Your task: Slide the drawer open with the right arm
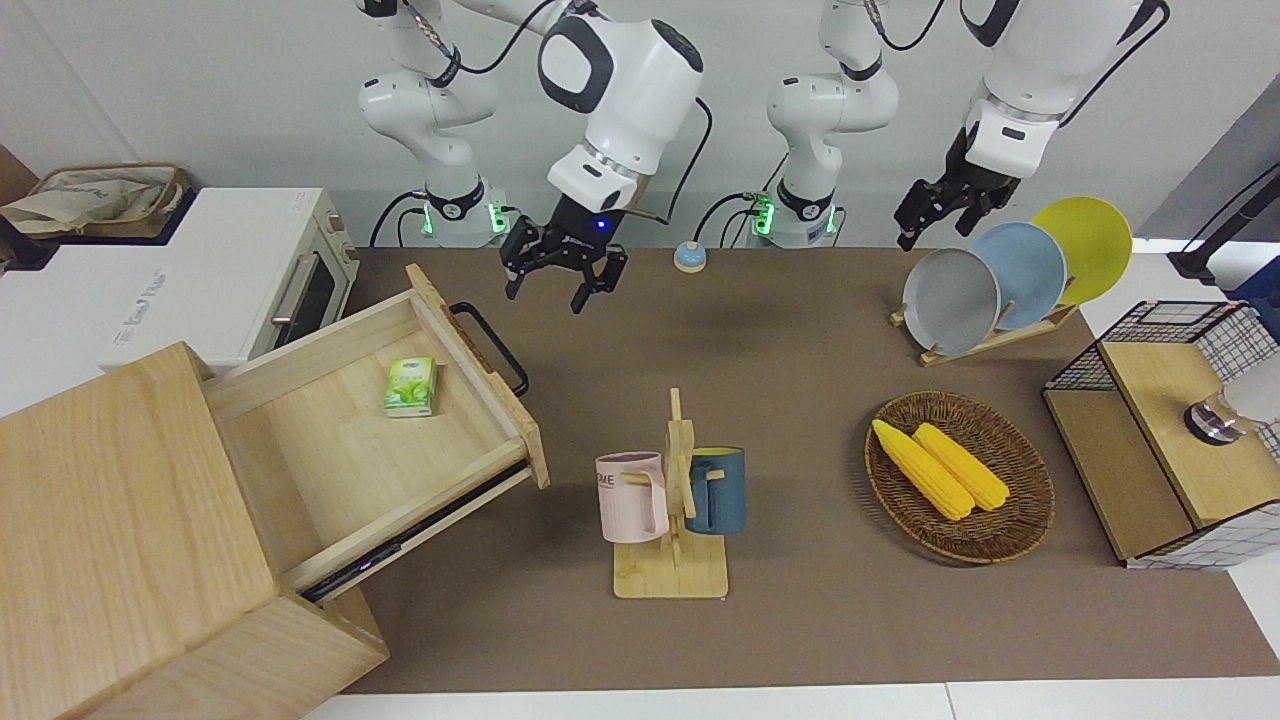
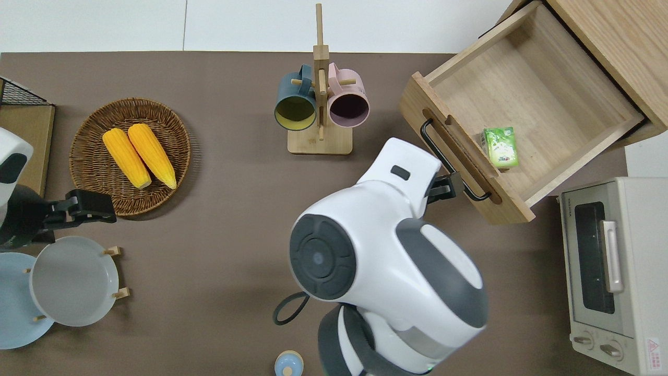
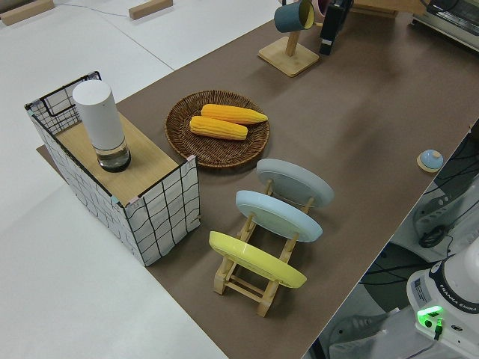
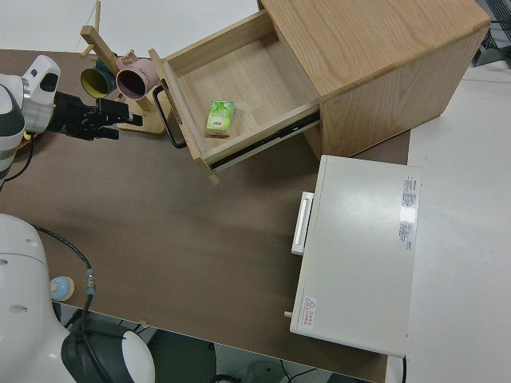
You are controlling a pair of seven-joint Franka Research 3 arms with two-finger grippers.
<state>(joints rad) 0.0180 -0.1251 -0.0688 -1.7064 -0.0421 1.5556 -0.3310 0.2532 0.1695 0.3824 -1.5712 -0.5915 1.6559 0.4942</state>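
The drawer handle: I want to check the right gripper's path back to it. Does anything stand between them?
Nothing visible does. The right gripper is open over bare table mat, beside the black bar handle of the drawer, which is pulled well out. The mug rack stands farther from the robots, off that line. The left arm is parked.

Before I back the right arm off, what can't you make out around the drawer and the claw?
- Right claw: the overhead view hides it under the arm's own white body; only one tip shows beside the handle.
- Drawer: its rear end sits hidden under the cabinet top in every view.
- Green packet in the drawer: print too small to read.
- Left side view: the drawer is cut off by the frame edge.
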